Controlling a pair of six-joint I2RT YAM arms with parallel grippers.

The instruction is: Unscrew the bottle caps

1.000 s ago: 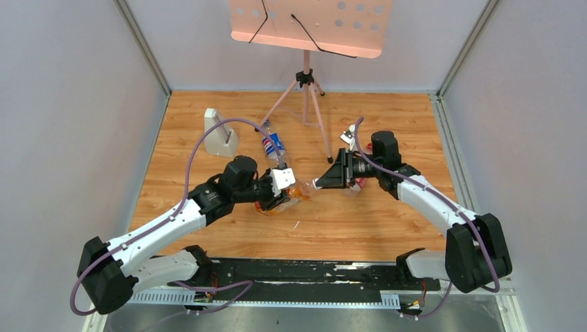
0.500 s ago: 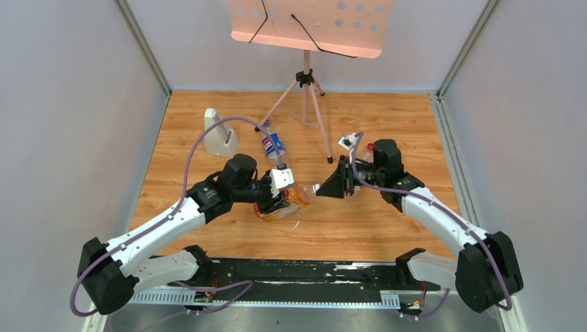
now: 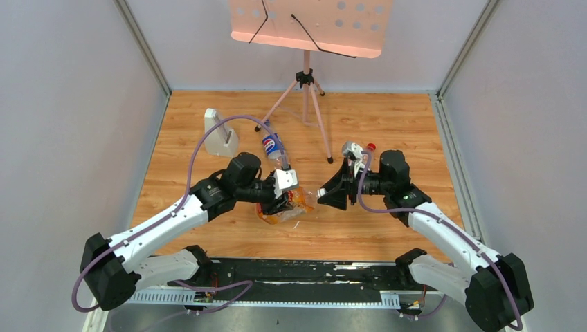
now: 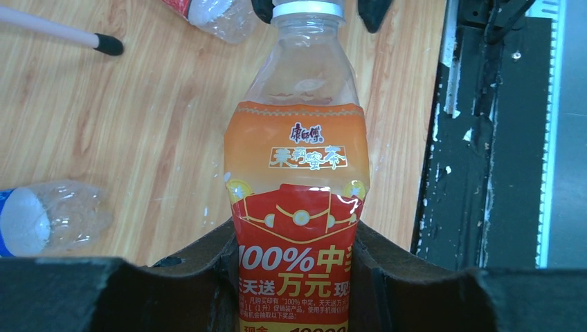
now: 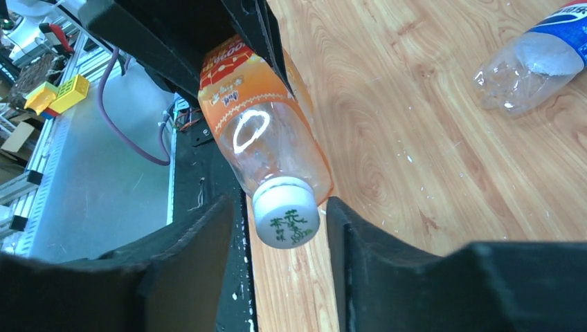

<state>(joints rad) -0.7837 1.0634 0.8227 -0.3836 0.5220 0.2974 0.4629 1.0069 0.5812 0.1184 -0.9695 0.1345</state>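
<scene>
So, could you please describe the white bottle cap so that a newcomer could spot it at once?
Near the middle of the wooden table, the left gripper holds an orange-labelled bottle, neck toward the right gripper. The white cap sits on that neck, between the right gripper's open jaws; it is white with green print, unlike the red cap farther back.

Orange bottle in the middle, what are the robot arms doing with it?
The left end effector grips the orange bottle around its labelled lower part. The right end effector is open, with a finger on each side of the white cap but not clamped on it. The cap is on, so it is not yet unscrewed. The Pepsi bottle lies further back.
</scene>
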